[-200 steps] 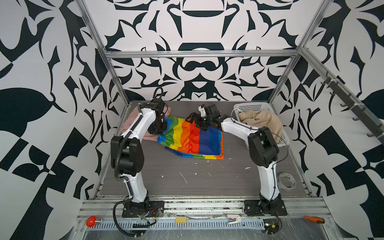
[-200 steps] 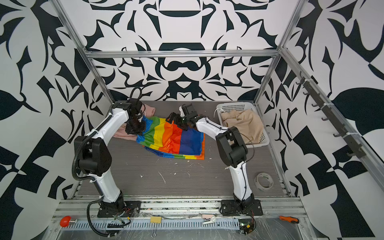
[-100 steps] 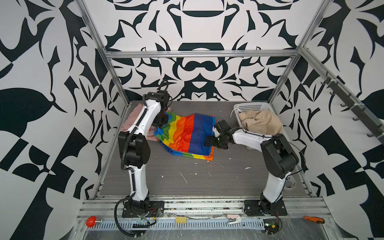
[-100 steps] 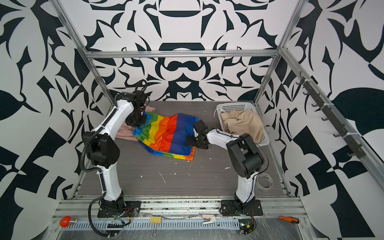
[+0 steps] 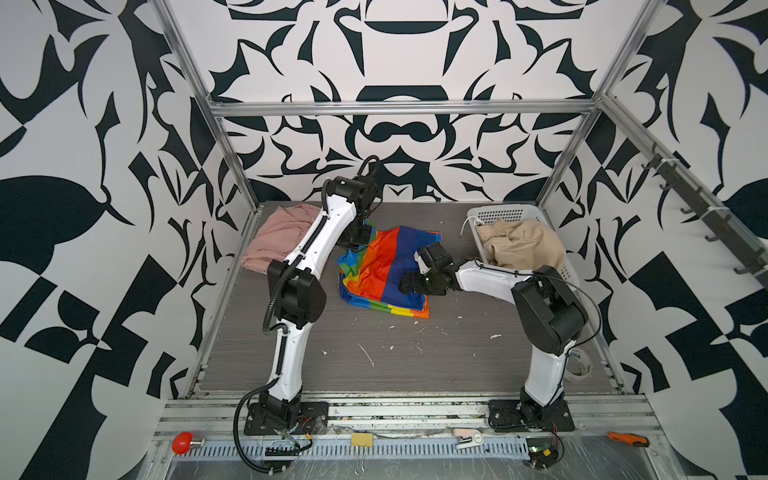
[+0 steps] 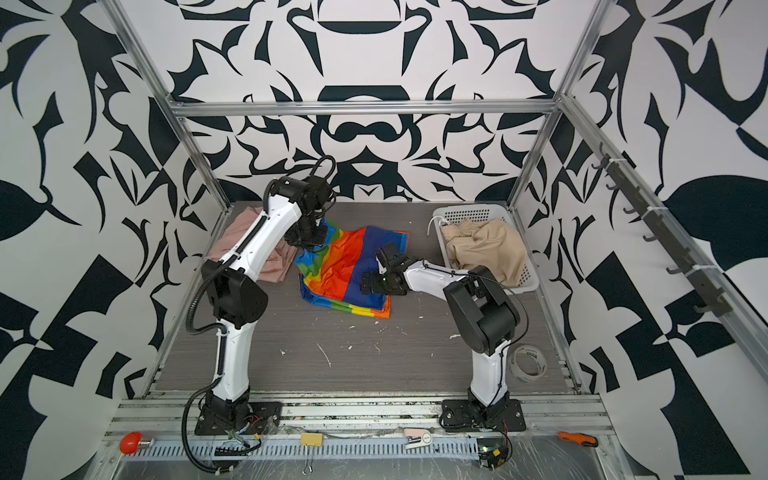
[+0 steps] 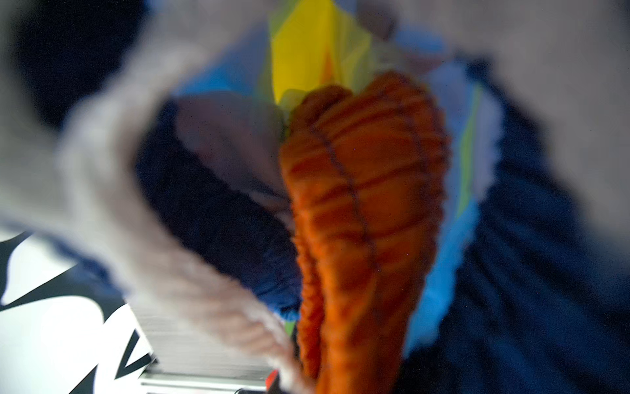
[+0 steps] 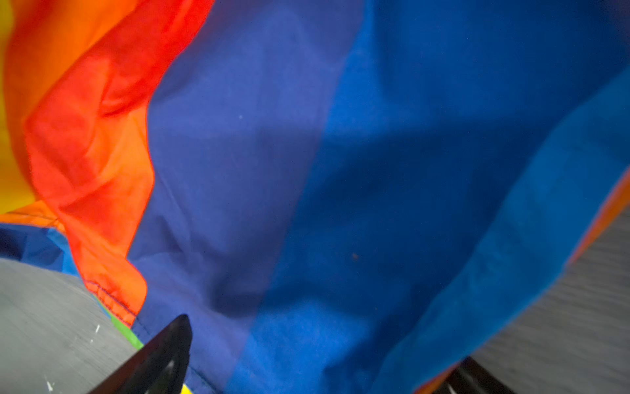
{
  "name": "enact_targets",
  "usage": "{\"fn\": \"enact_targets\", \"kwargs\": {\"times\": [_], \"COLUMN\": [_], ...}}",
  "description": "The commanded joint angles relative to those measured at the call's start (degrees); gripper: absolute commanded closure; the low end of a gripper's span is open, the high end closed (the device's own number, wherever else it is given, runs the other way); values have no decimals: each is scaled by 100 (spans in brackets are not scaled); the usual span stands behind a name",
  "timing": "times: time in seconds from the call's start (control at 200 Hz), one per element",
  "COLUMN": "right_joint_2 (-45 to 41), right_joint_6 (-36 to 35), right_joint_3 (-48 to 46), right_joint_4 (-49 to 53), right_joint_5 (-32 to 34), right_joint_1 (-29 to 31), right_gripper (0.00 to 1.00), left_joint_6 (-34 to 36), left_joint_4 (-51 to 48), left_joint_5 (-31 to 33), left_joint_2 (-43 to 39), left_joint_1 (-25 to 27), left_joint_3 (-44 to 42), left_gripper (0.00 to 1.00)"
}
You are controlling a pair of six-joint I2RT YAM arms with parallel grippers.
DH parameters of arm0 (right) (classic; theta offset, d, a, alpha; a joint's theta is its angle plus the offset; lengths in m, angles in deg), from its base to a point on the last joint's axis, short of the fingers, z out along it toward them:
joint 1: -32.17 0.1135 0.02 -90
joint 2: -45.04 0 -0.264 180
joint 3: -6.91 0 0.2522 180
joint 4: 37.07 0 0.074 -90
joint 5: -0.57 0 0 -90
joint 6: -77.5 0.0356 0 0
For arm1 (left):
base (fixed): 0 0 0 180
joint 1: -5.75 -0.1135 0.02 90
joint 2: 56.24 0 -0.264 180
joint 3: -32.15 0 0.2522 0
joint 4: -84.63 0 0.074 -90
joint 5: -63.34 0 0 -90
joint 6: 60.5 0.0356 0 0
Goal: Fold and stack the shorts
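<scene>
On the grey table, rainbow-striped shorts lie rumpled.

You have three pairs of shorts: one rainbow-striped pair, one salmon-pink pair, one beige pair. You have one basket too.

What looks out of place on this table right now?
White flecks litter the front of the table. The beige shorts sit crumpled in the white basket, a white drawstring dangling over its rim. The rainbow-striped shorts lie rumpled mid-table.
</scene>
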Motion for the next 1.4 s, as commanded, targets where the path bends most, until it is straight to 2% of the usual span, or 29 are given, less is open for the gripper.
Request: {"fn": "enact_targets", "kwargs": {"times": [0.0,0.175,0.32,0.36,0.41,0.505,0.575,0.64,0.665,0.675,0.68,0.685,0.69,0.695,0.705,0.875,0.98,1.08,1.235,1.395], "right_joint_2": [315,290,77,-23,-187,-512,-752,-1018,-1132,-1181,-1208,-1240,-1268,-1296,-1347,-2303,-2494,-2164,-1476,-654], "right_joint_6": [164,225,298,320,344,358,359,359,345,337,330,326,320,317,304,123,42,148,995,1547], "right_joint_3": [-119,-249,-528,-611,-709,-894,-1024,-1172,-1226,-1242,-1252,-1261,-1275,-1281,-1293,-1240,-840,-273,227,899], "right_joint_4": [155,31,-237,-294,-364,-396,-386,-364,-331,-319,-313,-301,-291,-277,-251,278,604,712,-270,-838], "right_joint_5": [-142,-255,-525,-603,-676,-766,-851,-945,-973,-983,-986,-996,-997,-997,-1004,-1032,-859,-815,-1290,-1470], "right_joint_1": [83,134,140,139,125,93,10,-105,-164,-187,-194,-210,-227,-236,-256,-781,-978,-968,-824,-644], "right_gripper": [0,0,0,0,0,0,0,0,0,0,0,0,0,0,0,0,0,1,0,0], "left_joint_6": [-325,-563,-874,-985,-1137,-1238,-1305,-1396,-1420,-1428,-1429,-1434,-1441,-1440,-1446,-1670,-2146,-2472,-3459,-3520], "left_joint_4": [-317,319,1253,1536,1858,2252,2610,3261,3511,3607,3648,3691,3730,3771,3846,5191,6392,7009,8917,9384], "left_joint_5": [-657,-1743,-2722,-2971,-3226,-3562,-3939,-4327,-4457,-4502,-4527,-4539,-4568,-4590,-4610,-4989,-5201,-5172,-5329,-5172], "left_joint_2": [193,487,616,628,627,604,471,134,-34,-104,-138,-177,-214,-250,-328,-1689,-2471,-2729,-2785,-2644], "left_joint_1": [178,355,349,359,372,439,454,453,459,457,455,454,453,457,447,113,-236,-406,-493,-519], "left_joint_3": [253,180,-297,-417,-566,-699,-865,-1229,-1392,-1452,-1484,-1509,-1543,-1569,-1619,-2981,-4445,-5411,-6968,-7633], "left_gripper": [100,97,93,88,76,73,60,57,47,37,29,16,9,4,0,1,1,1,1,1]}}
